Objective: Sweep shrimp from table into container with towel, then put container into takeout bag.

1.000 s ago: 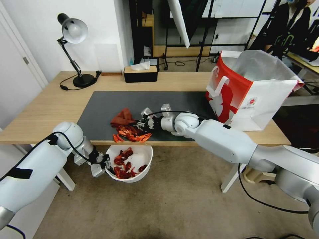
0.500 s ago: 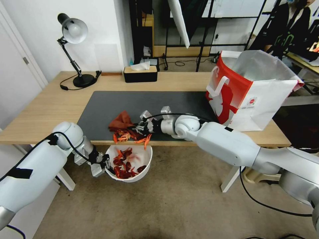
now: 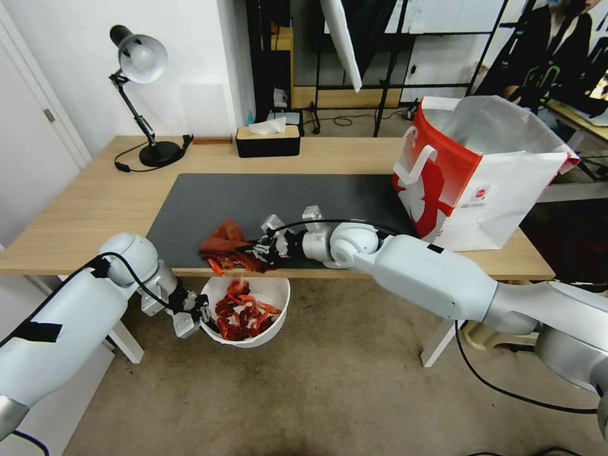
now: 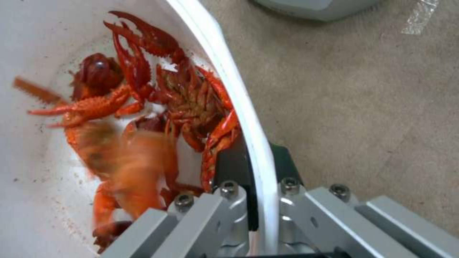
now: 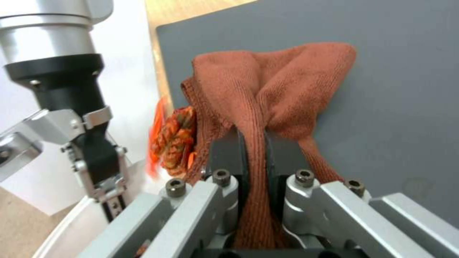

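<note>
My right gripper [image 5: 253,157] pinches the towel [image 5: 268,86] at the near edge of the table [image 3: 95,202], on the grey mat [image 3: 285,196]. My left gripper [image 4: 256,200] clamps the rim of the container [image 3: 276,292], held just below that edge. Most shrimp [image 3: 244,313] lie inside; a few sit at the edge. The takeout bag [image 3: 475,171] stands far right.

takeout bag [image 3: 500,190] white side: small round red logo, lines of print below | too small to read | no other text legible
</note>
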Robot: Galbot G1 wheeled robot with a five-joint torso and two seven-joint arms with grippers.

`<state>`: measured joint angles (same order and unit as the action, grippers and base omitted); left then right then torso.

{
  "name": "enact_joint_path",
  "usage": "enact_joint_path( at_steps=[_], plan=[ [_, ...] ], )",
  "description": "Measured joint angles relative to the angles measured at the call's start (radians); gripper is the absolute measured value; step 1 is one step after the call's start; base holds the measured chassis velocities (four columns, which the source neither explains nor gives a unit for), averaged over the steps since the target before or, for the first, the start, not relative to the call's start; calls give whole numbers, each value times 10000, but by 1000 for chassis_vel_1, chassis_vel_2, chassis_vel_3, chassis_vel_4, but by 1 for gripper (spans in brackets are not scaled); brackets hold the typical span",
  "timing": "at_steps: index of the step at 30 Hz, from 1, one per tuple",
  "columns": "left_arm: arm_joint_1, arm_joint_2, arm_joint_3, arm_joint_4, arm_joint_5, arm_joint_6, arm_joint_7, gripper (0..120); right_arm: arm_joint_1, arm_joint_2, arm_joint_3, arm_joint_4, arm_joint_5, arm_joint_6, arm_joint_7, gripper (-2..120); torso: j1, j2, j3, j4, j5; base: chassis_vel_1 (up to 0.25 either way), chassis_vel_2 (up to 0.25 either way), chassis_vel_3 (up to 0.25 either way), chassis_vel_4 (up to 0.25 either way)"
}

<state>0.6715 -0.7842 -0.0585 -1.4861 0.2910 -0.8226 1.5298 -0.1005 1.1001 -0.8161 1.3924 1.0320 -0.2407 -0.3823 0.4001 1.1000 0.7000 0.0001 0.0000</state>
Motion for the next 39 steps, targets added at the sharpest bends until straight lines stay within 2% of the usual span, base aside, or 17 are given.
enact_joint_path(
  at_steps=[13,23,27,29,31,33,36,39],
  plan=[
    [-14,38,-65,55,-11,0,-1,0,-94,-602,-279,986,78,-39,52,5,0,0,0,-2,1,0,0,0,0],
    [46,-1,-102,15,-11,0,-1,0,-134,-796,-228,1276,207,0,-117,5,-1,0,0,0,0,0,0,0,0],
    [193,-11,-188,-25,-7,0,-2,0,-244,-953,-56,1377,372,107,-548,5,-1,0,0,-1,1,0,0,0,0],
    [337,1,-290,-60,-7,0,-2,0,-391,-999,198,1297,521,187,-1383,5,0,0,0,-1,1,0,0,0,0],
    [369,1,-312,-68,-6,0,-2,0,-428,-996,262,1255,540,198,-1595,5,-1,0,0,0,1,0,0,0,0],
    [521,-7,-396,-119,-7,0,-2,0,-605,-958,620,1018,569,362,-2416,5,-1,0,0,-1,0,0,0,0,0],
    [614,-17,-457,-159,-6,0,-2,0,-742,-903,836,839,594,685,-2773,5,-1,0,0,0,2,0,0,0,0],
    [686,-21,-496,-166,-6,0,-2,0,-876,-847,1019,804,777,963,-2718,5,-1,0,0,-2,0,0,0,0,0]
  ],
)
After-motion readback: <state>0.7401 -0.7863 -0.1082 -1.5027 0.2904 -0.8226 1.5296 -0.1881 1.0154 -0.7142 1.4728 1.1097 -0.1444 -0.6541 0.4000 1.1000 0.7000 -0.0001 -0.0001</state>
